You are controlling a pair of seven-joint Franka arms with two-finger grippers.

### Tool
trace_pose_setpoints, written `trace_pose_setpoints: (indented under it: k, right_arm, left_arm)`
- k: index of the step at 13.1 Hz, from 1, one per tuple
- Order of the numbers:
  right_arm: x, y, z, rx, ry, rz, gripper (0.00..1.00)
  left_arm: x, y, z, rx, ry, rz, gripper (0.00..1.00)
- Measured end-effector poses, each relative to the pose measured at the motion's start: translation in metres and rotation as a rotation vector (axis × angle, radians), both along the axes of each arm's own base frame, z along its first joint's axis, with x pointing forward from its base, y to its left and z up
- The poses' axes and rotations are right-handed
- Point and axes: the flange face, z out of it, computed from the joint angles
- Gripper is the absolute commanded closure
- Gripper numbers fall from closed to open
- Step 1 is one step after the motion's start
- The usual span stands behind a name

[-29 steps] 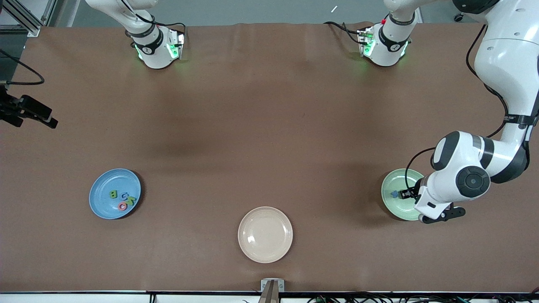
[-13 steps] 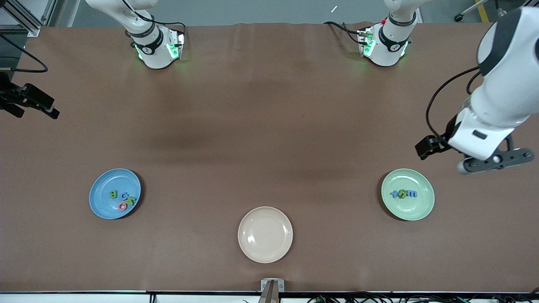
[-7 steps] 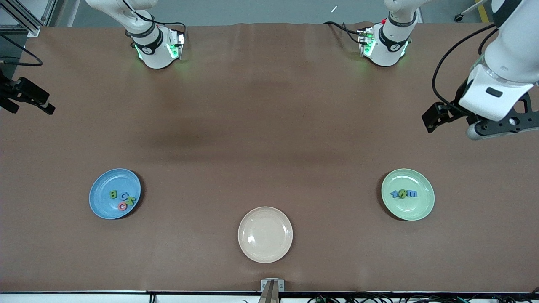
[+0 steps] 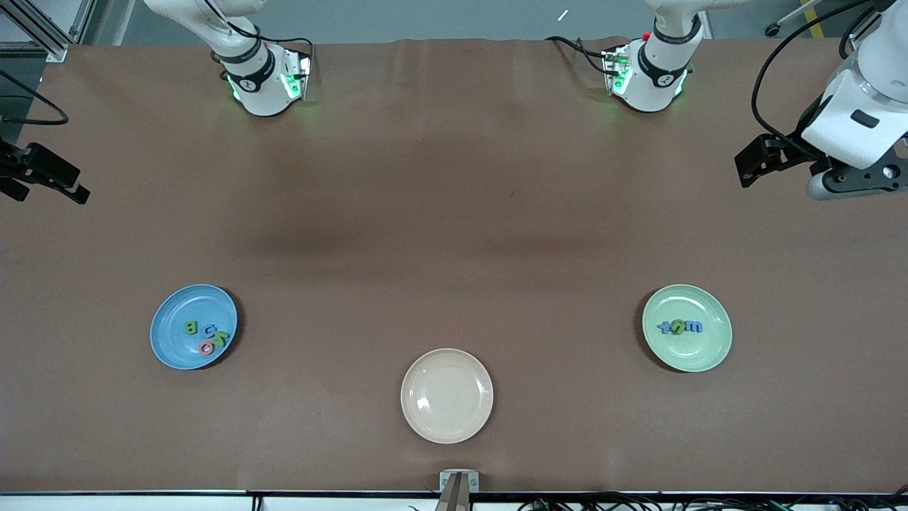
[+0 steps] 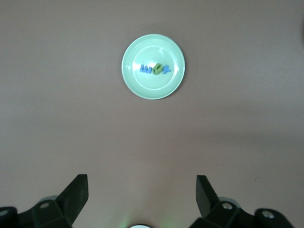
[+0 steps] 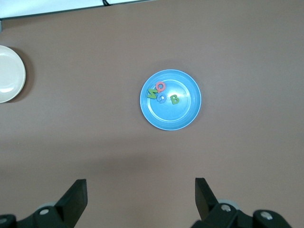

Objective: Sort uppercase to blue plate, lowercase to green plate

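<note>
The blue plate (image 4: 181, 305) holds the uppercase letters: green B (image 4: 190, 328), blue G (image 4: 210, 330), green N (image 4: 223, 338) and a red round letter (image 4: 206, 347). The green plate (image 4: 687, 355) holds the lowercase letters: blue x (image 4: 665, 327), a green clump (image 4: 679, 326), blue m (image 4: 693, 327). My left gripper (image 4: 762, 162) is open and empty, high over bare table at the left arm's end. My right gripper (image 4: 53, 183) is open and empty at the right arm's end. The left wrist view shows the green plate (image 5: 153, 88); the right wrist view shows the blue plate (image 6: 180, 114).
An empty beige plate (image 4: 447, 395) lies between the two plates, nearer to the front camera; it also shows at the edge of the right wrist view (image 6: 7, 73). A brown mat (image 4: 454, 234) covers the table.
My left gripper has lifted off the green plate, leaving the letters in it, and has drawn back toward its base. My right gripper has barely shifted.
</note>
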Motion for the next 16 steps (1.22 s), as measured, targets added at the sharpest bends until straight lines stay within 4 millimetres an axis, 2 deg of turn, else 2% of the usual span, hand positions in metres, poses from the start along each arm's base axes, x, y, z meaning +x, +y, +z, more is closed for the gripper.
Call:
trace_pose_setpoints:
  k: [3, 6, 12, 16]
  right_arm:
    - [0.000, 0.000, 0.010, -0.002, -0.020, -0.001, 0.00]
    - [0.000, -0.001, 0.011, -0.002, -0.022, -0.003, 0.00]
    - [0.000, -0.003, 0.013, -0.002, -0.027, -0.006, 0.00]
    - [0.000, -0.003, 0.015, -0.002, -0.030, -0.006, 0.00]
  left_arm:
    - [-0.019, 0.010, 0.002, -0.022, 0.013, 0.006, 0.00]
    - [-0.025, 0.028, 0.001, -0.031, 0.017, -0.017, 0.00]
    - [-0.025, 0.024, -0.010, -0.034, 0.005, -0.034, 0.00]
    - [-0.026, 0.020, -0.015, -0.098, 0.019, -0.031, 0.00]
